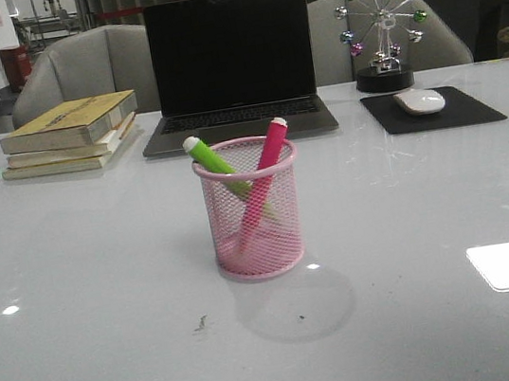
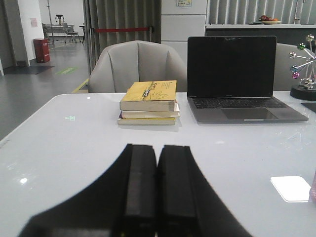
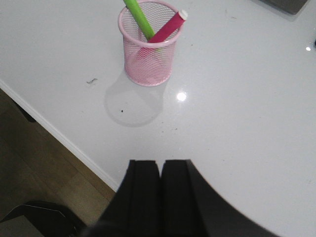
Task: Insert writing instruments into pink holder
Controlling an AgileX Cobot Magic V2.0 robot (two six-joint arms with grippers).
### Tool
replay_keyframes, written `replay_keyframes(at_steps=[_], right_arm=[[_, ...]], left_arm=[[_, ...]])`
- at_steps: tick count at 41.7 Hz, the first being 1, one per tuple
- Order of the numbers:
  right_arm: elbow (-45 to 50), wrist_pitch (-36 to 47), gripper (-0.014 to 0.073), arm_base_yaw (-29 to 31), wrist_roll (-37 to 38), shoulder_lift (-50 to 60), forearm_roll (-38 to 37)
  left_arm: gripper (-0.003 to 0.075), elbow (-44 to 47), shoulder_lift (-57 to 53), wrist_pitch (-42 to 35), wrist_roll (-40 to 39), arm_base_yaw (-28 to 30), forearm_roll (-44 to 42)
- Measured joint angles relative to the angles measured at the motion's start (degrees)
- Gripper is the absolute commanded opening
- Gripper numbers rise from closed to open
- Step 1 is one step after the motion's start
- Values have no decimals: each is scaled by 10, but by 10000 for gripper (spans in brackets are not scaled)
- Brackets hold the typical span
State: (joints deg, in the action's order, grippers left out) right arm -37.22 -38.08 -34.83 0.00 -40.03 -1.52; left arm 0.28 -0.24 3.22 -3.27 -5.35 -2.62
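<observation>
The pink mesh holder (image 1: 252,212) (image 3: 149,47) stands upright mid-table. A lime green marker (image 1: 214,161) (image 3: 138,18) and a magenta pink marker (image 1: 266,171) (image 3: 167,27) both rest inside it, crossed, their whitish ends sticking out over the rim. Neither arm shows in the front view. My left gripper (image 2: 159,163) is shut and empty, well above the table's left part, far from the holder. My right gripper (image 3: 160,168) is shut and empty, over the table's near edge, well back from the holder.
A black laptop (image 1: 232,63) stands open behind the holder. Stacked books (image 1: 71,134) lie at the back left. A ferris-wheel ornament (image 1: 383,29) and a mouse (image 1: 419,101) on a black pad (image 1: 473,110) sit at the back right. The table edge (image 3: 64,139) drops to the floor.
</observation>
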Motion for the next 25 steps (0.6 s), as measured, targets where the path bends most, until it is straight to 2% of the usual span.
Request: replay_keyframes(at_steps=[16, 19, 25], right_arm=[[5, 3, 58, 2, 0, 14, 0], [19, 5, 58, 20, 0, 33, 0], [75, 41, 58, 111, 0, 101, 0]], left_arm=[[91, 0, 0, 0, 0, 0, 0], [91, 0, 0, 0, 0, 0, 0], [91, 0, 0, 0, 0, 0, 0]])
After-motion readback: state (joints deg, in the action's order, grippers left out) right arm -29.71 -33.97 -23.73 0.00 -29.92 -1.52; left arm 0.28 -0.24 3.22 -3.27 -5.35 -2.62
